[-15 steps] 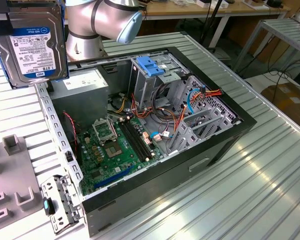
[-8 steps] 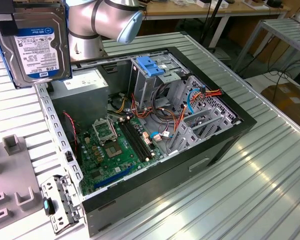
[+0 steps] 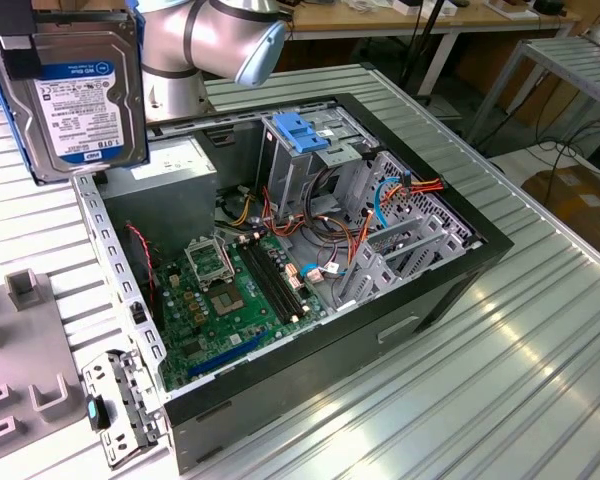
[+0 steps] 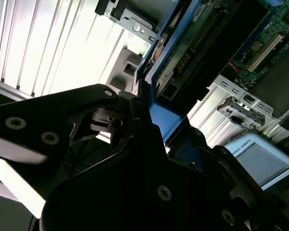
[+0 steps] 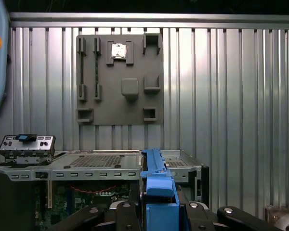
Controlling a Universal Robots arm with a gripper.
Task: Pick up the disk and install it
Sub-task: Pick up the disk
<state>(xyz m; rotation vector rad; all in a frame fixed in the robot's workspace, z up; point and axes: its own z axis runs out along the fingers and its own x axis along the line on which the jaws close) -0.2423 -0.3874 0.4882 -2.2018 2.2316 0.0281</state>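
Silver disk (image 3: pixel 85 100), blue-railed, clamped between the closed fingers (image 3: pixel 22 55), near the computer case (image 3: pixel 280 380)

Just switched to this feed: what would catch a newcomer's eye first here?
The disk, label facing the camera, held up at the exterior view's upper left, with the gripper shut on its blue-railed edge in the first wrist view. Next, the open computer case lying on the ribbed metal table, its green motherboard exposed and a blue latch plate topping the drive cage.
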